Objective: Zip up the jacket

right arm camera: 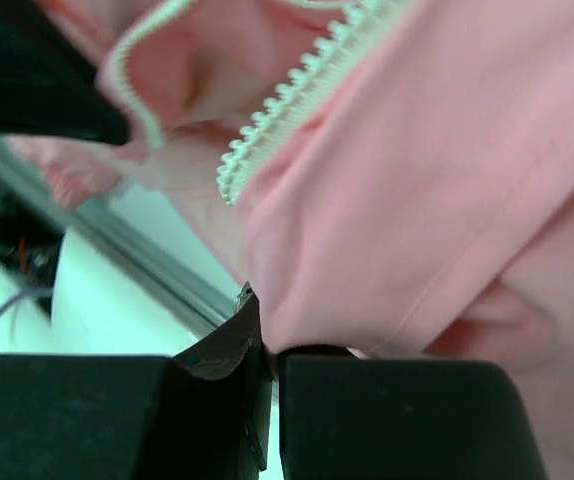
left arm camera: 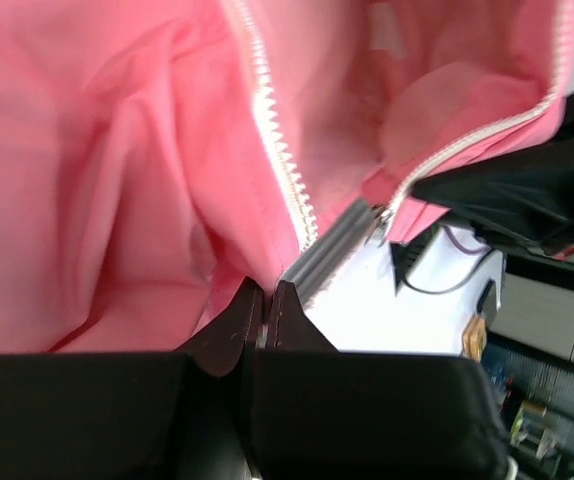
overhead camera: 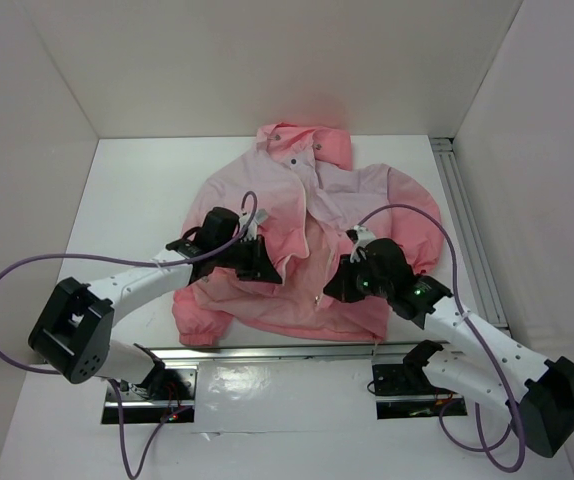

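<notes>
Inventory, left to right: white desk (overhead camera: pixel 127 200), walled on three sides, bearing the jacket (overhead camera: pixel 312 195) spread at centre, hood toward the far wall, hem toward the arms, front open and rumpled. On the left front panel near the hem, left pincer (overhead camera: pixel 255 265) — closed, a fold of pink cloth nipped between its fingertips (left arm camera: pixel 242 315), just beside the left zipper teeth (left arm camera: pixel 279 160). Between the two panels, an open gap; a small metal piece (left arm camera: pixel 377 225) at the foot of the opposite tape, probably the slider, too blurred to confirm. On the right panel's lower edge, right pincer (overhead camera: pixel 337 285), likewise clamped on cloth, below the right zipper teeth (right arm camera: pixel 287 100). Hazards, as judged: thin cloth slipping out of either pinch under tension; both holds on fabric rather than on slider or pin, hence tapes meeting askew; loose cloth jamming in the slider; hem snagging on the metal rail (overhead camera: pixel 267 352) at the near edge — and two arms working close together, with collision possible.
</notes>
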Robot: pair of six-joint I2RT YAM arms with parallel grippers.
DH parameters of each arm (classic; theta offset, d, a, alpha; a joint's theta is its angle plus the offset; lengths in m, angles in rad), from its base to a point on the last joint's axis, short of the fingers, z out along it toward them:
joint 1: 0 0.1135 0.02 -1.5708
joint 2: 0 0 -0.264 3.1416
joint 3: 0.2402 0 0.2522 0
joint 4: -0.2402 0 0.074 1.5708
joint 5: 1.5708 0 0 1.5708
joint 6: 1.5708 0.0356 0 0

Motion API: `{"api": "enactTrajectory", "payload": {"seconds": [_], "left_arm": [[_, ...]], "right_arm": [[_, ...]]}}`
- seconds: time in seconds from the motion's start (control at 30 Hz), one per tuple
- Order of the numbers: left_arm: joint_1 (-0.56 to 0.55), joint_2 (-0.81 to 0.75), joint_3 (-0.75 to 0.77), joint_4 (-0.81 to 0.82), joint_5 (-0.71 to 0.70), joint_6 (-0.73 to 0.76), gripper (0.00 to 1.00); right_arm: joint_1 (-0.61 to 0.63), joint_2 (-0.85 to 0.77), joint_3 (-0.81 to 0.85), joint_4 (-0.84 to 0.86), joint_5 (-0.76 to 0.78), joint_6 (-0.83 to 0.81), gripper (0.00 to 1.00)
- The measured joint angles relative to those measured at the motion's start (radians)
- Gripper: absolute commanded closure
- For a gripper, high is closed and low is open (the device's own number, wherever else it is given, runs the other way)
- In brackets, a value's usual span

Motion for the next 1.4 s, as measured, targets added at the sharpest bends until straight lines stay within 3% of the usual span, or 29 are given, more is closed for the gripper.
{"api": "enactTrajectory", "payload": {"seconds": [0.47,0.97,1.4], "left_arm": [[-0.037,-0.044,0.004,0.157,0.122,-0.031,1.00],[-0.045,-0.067,-0.021,0.200,0.158,-0.036,1.00],[-0.048,-0.068,-0.053,0.274,0.276,0.014,1.00]], "right_arm": [[-0.001,0.033,-0.016,0.231,-0.284,-0.219,1.00],[-0.001,0.018,-0.030,0.273,-0.347,-0.260,1.00],[-0.012,0.064,-0.019,0.310,-0.412,-0.278,1.00]]}}
